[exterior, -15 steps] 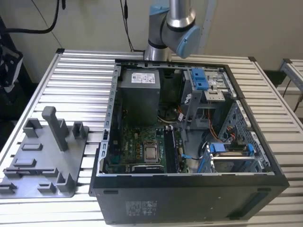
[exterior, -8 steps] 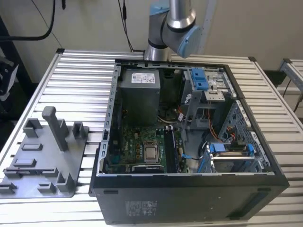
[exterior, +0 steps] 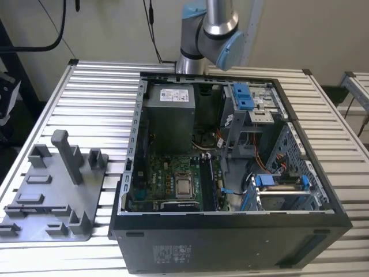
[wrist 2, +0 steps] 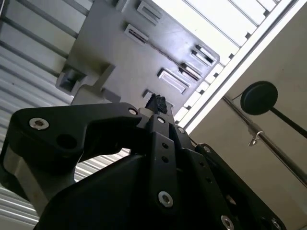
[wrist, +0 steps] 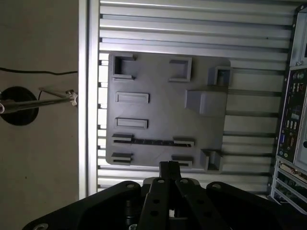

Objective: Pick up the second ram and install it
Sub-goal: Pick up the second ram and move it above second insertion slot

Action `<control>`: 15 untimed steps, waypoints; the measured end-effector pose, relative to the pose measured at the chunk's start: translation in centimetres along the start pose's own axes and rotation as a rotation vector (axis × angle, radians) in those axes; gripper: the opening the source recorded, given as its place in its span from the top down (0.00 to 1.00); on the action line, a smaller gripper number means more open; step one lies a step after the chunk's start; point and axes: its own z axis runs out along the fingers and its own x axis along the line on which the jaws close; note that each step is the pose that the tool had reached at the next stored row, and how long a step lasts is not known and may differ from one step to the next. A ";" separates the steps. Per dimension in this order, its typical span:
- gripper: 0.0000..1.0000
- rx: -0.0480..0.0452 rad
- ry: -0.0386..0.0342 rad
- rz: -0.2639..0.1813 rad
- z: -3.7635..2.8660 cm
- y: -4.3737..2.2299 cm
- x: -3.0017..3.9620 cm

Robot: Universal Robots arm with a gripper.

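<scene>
Second ram (wrist: 144,141), apparently the dark strip edge-up in the fixture (exterior: 55,193) at the computer case's (exterior: 230,245) nine o'clock: light, stiff, fragile; pinch mid-length; hand (wrist: 170,166) closed, empty.

The slatted table (exterior: 98,92) carries a grey tray (exterior: 55,199) — and an open computer case (exterior: 230,248).

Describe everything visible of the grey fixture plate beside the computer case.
The grey fixture plate looks like matte moulded plastic: a flat, rectangular slab carrying raised brackets, low rectangular frames and one tall upright post. It lies flat on the slatted metal table, close beside the open computer case, at the exterior view's left. In the first wrist view a thin dark strip runs between two brackets, and the gripper hangs above the plate's edge.
</scene>
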 end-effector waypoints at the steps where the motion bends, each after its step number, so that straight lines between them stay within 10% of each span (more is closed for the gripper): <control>1: 0.89 0.0000 0.0003 0.000 0.00 0.00 0.00; 15: 0.89 -0.0006 -0.0008 -0.028 0.00 -0.02 0.02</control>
